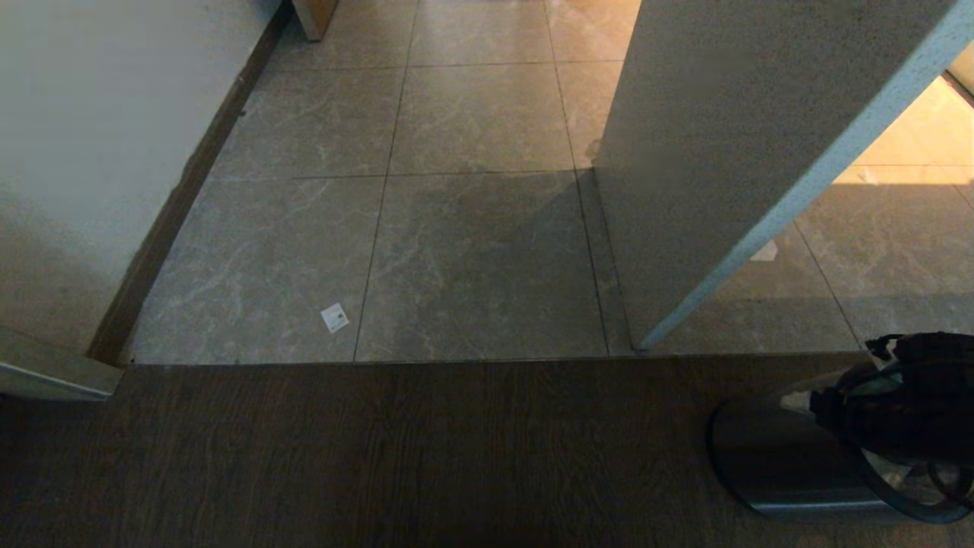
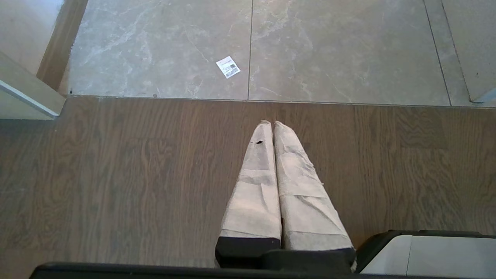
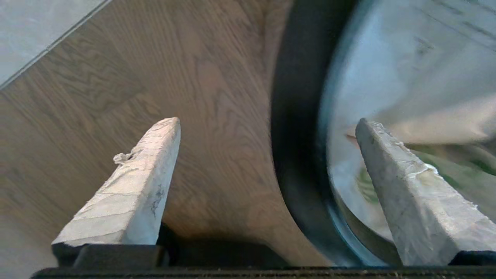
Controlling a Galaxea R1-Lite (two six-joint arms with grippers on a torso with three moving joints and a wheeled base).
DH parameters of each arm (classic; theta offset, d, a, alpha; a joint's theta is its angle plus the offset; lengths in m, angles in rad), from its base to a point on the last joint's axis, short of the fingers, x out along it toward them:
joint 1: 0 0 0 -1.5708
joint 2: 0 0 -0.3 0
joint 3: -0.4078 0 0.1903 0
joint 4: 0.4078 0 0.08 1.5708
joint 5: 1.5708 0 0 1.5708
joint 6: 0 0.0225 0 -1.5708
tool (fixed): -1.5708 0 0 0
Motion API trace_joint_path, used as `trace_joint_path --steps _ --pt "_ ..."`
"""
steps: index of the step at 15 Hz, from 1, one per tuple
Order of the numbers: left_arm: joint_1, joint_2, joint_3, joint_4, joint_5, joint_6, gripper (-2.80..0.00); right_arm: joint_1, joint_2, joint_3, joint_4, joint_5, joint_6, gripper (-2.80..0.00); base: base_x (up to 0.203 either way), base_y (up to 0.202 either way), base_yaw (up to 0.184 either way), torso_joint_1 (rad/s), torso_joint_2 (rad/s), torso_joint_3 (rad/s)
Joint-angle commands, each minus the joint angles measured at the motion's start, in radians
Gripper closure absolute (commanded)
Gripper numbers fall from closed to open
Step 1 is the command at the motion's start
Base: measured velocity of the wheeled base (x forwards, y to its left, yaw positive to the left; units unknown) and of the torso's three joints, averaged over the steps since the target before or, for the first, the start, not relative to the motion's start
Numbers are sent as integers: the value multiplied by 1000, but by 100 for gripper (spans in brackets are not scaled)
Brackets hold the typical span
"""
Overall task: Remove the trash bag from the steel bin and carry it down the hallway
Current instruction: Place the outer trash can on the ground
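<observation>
Wood-grain flooring fills the near ground, with the left gripper (image 2: 270, 124) parked low over it, jaws pressed together and empty, and beyond its tips a small white paper slip (image 2: 228, 67) lies on the grey marbled tiles of the hallway (image 1: 472, 259), its dark print too small to read. Far right, the right gripper (image 3: 267, 124) hangs over the steel bin (image 1: 776, 457), jaws wide apart and straddling the black rim, holding nothing. Judging by this, the reach-in is under way: next, lower onto the trash bag (image 3: 387, 100), still inside, whose green print is unreadable.
</observation>
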Motion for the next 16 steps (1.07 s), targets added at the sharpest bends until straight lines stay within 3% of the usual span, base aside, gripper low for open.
trace_joint_path --steps 1,4,5,16 --pt "0 0 0 0 -1 0 0 13 56 -3 -18 4 5 -280 0 0 0 0 0 0" --pt "0 0 0 0 1 0 0 12 85 -18 -30 6 20 -280 0 0 0 0 0 0" --pt "0 0 0 0 1 0 0 10 91 -23 -31 8 19 0 0 0 0 0 0 0" --pt "0 0 0 0 1 0 0 -34 -60 -37 52 -7 -94 0 0 0 0 0 0 0"
